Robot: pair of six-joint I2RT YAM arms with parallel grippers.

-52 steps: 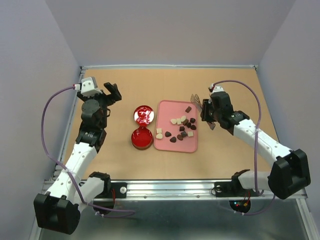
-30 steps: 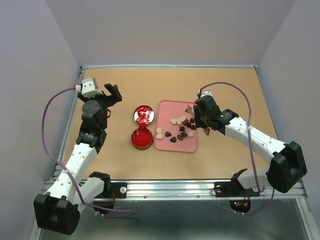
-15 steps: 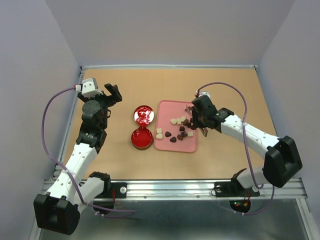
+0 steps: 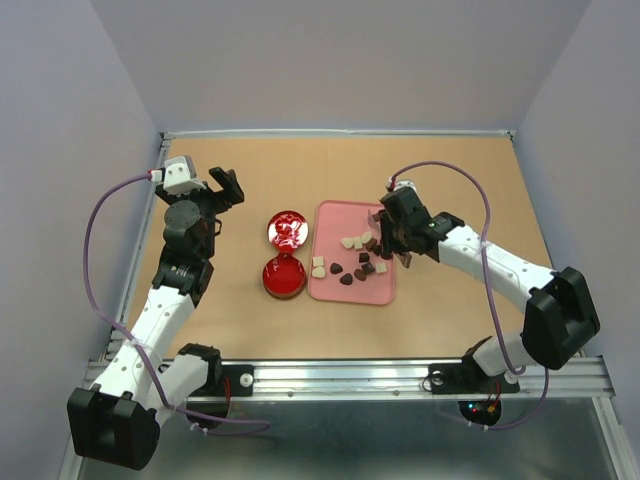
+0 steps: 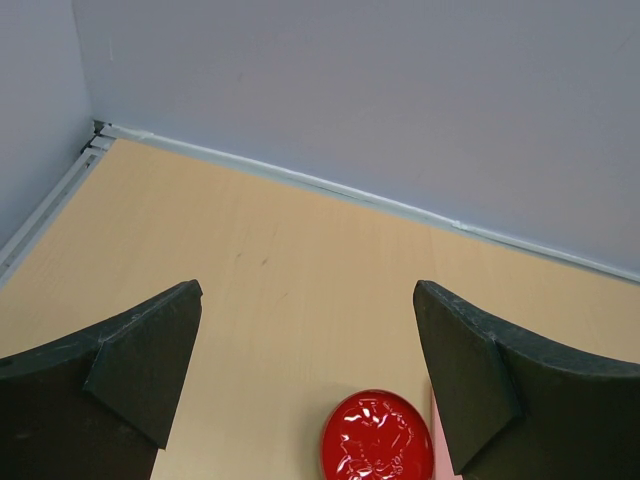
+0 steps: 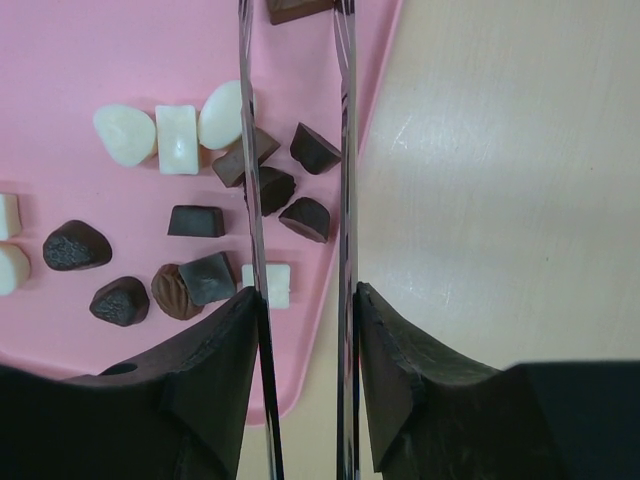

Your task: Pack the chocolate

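Several small dark brown and cream-white chocolates (image 4: 362, 252) lie on the pink tray (image 4: 330, 285); they also show in the right wrist view (image 6: 195, 220). My right gripper (image 4: 397, 236) is over the tray's right edge, shut on a pair of thin metal tongs (image 6: 248, 200). The tongs' two blades run forward from between my fingers (image 6: 225, 340). A dark chocolate (image 6: 298, 8) sits between the blade tips at the top edge of the view; whether the blades pinch it I cannot tell. My left gripper (image 4: 217, 186) is open and empty, high over the table's back left.
Two round red tin halves lie left of the tray, one nearer (image 4: 284, 276) and one farther (image 4: 288, 230); the farther one shows in the left wrist view (image 5: 377, 437). Grey walls close the table at the back and on both sides.
My right arm has swung left with the tongs, from the table right of the tray to over the tray's right edge. The left arm has not moved.
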